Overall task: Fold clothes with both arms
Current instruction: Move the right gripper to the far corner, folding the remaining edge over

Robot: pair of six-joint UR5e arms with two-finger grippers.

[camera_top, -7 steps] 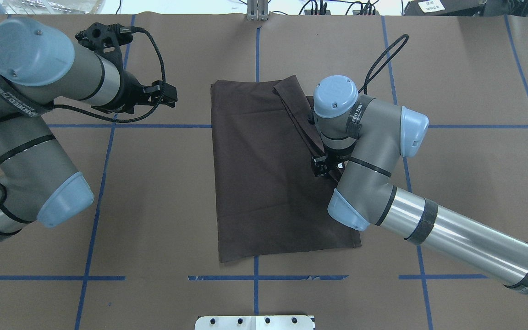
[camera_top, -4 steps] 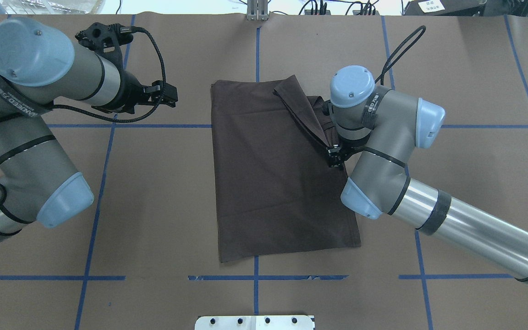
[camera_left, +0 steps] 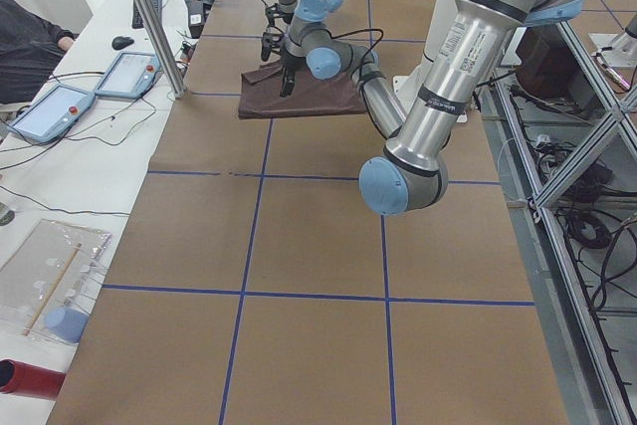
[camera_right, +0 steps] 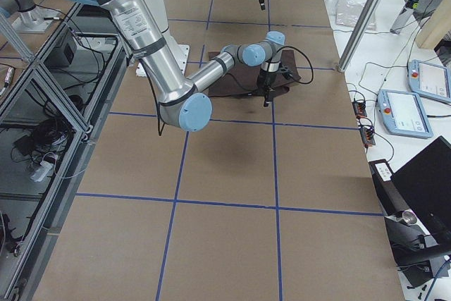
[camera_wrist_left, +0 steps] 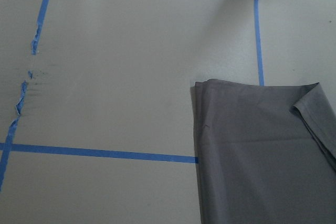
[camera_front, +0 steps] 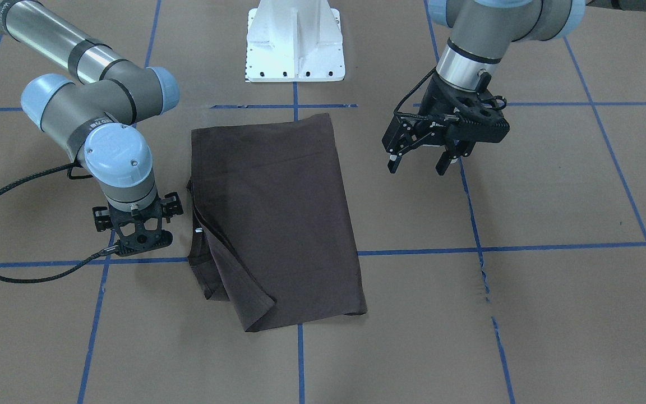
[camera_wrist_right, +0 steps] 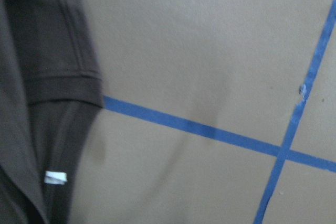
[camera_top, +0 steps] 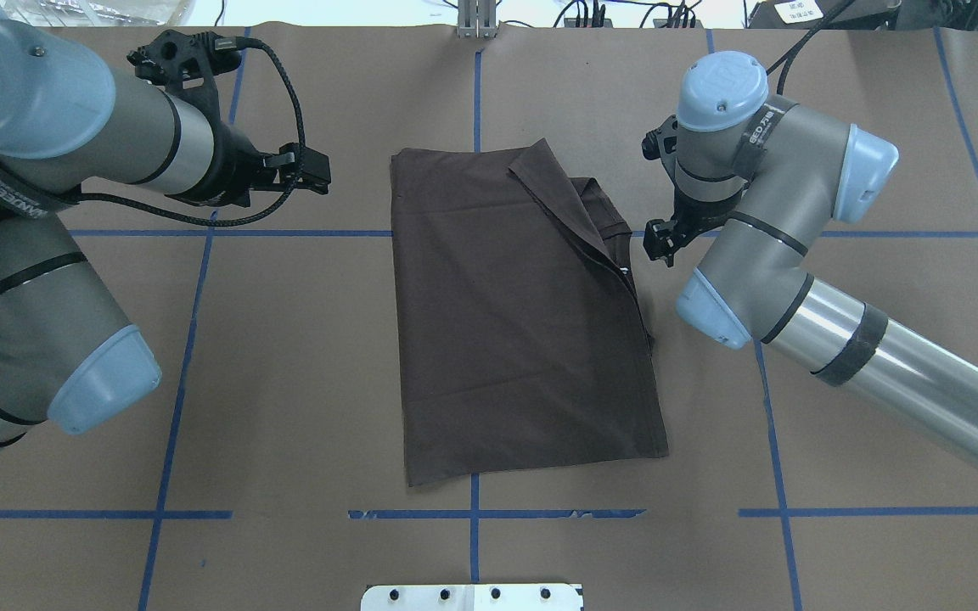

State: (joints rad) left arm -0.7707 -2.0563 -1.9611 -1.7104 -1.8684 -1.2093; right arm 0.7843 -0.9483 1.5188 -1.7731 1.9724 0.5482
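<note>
The clothes, one dark brown T-shirt, lie folded into a long rectangle in the middle of the table. A diagonal flap and a bunched sleeve sit at the far right corner. A white tag peeks out at that edge. My right gripper hangs just right of the sleeve, points down, holds nothing and looks open in the front view. Well off the shirt's far left corner, my left gripper hovers open and empty. The left wrist view shows that corner of the shirt.
The brown paper table cover carries a grid of blue tape lines. The white pedestal base stands at the robot's edge. Control tablets and cables lie on a side bench beyond the table's far edge.
My right gripper has left the shirt's right fold and moved right and away from the robot, off the cloth. The flap now lies flat. The left arm shifted only slightly.
</note>
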